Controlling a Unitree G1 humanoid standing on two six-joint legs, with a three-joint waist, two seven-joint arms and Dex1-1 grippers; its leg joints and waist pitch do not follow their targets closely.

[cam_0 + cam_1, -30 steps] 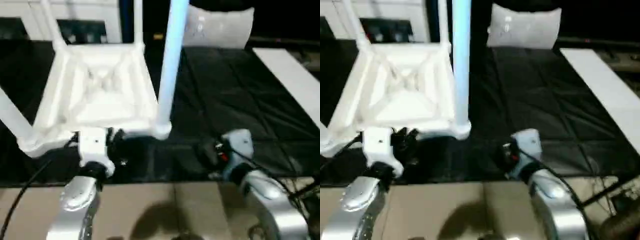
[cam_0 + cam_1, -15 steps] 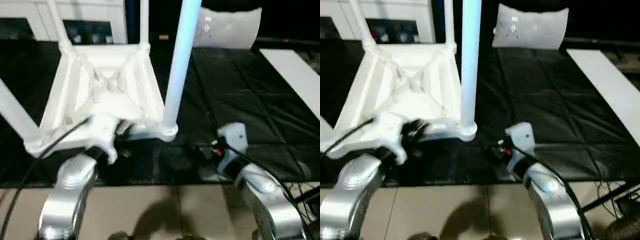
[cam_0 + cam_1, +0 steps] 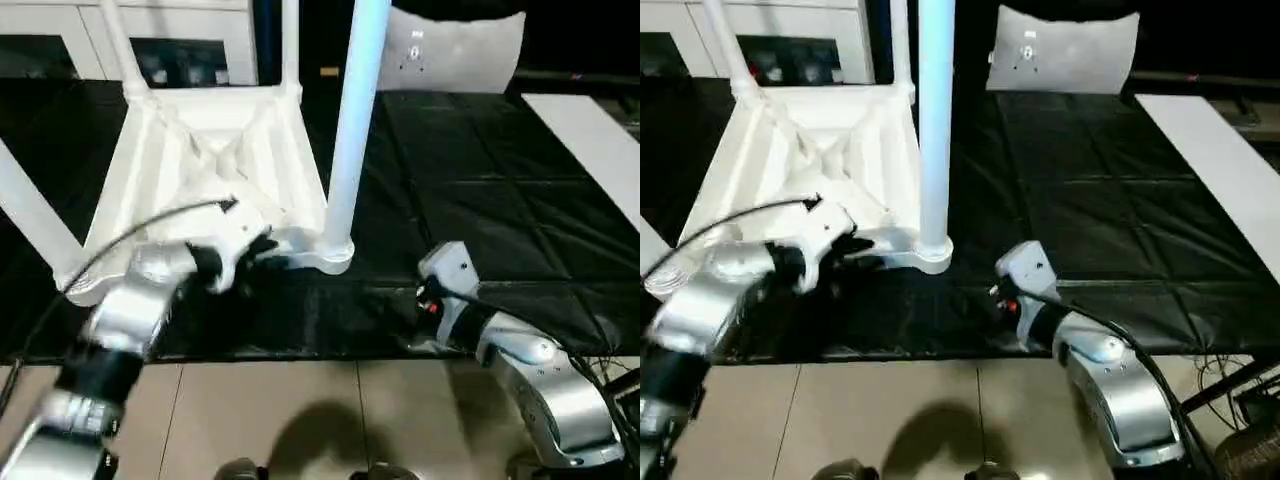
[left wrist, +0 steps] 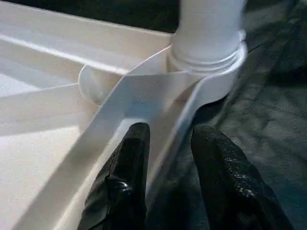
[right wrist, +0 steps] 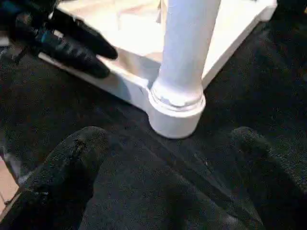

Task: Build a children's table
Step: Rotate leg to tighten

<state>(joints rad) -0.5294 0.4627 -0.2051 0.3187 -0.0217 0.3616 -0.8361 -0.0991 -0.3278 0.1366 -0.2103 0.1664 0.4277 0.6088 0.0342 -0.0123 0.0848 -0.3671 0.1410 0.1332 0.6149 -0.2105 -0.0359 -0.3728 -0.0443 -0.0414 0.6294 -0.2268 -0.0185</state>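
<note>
**A:** Beside the corner socket (image 3: pixel 335 255), what is seen?

**B:** The children's table (image 3: pixel 200 170) is seen lying upside down on the black mat (image 3: pixel 480 200). Its legs are pointed up. One leg (image 3: pixel 350 120) is pushed into that corner socket and stands nearly straight up from it.

**A:** Which gripper is found nearer to the corner socket?

**B:** The left gripper (image 4: pixel 168 143) is the nearer one. It is held just beside the socket, at the table's rim (image 4: pixel 158 143). One black finger (image 4: pixel 132 158) is placed on the inner side of the rim and the other on the mat side. The fingers are parted, and the rim is seen between them. No squeeze on the rim can be made out.

**A:** And the other one?

**B:** The right gripper (image 5: pixel 170 143) is kept low over the mat, near the socket but on the side away from the table top. Its fingers are spread wide, and nothing is held in them. The socket and its leg are faced straight on from there.

**A:** So what is the next move thought to turn on?

**B:** The leg's long line goes up and down. For a grab, it would likely be reached from the side, not from above. The rim runs sideways from the socket, right through the left gripper's gap, so only a small close may be needed there.
</note>
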